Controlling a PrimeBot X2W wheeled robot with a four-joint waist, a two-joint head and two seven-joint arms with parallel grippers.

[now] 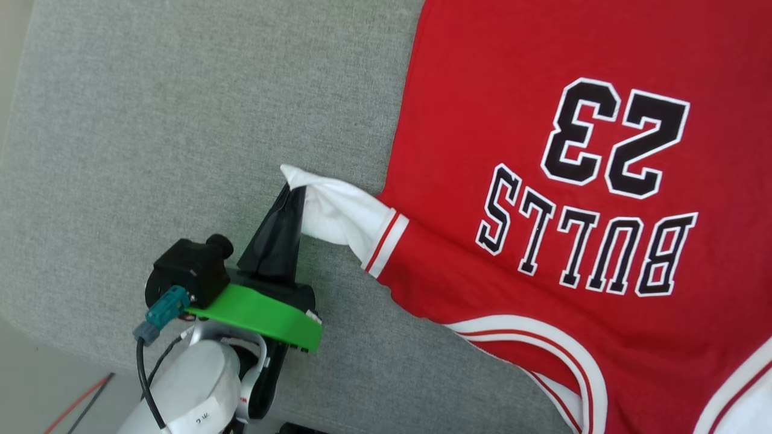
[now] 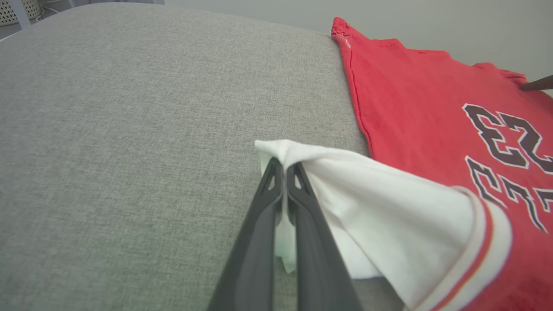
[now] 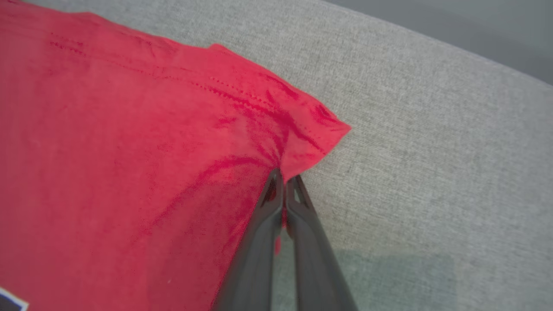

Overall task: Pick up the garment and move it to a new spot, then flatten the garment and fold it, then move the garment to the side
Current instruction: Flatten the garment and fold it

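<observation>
The garment (image 1: 531,138) lies spread on the grey cushion with its black "BULLS 23" print face up and upside down to me. Its white sleeve (image 1: 341,211) is pulled out to the left, and my left gripper (image 1: 294,188) is shut on the sleeve's tip (image 2: 281,153), lifted a little off the cushion. In the right wrist view my right gripper (image 3: 284,175) is shut on the red fabric just inside a hem corner (image 3: 315,129), which puckers around the fingertips.
The grey fabric cushion (image 1: 181,120) stretches bare to the left of the garment and its near edge drops off at the lower left. A pale floor with a red line (image 1: 75,404) shows beyond that edge.
</observation>
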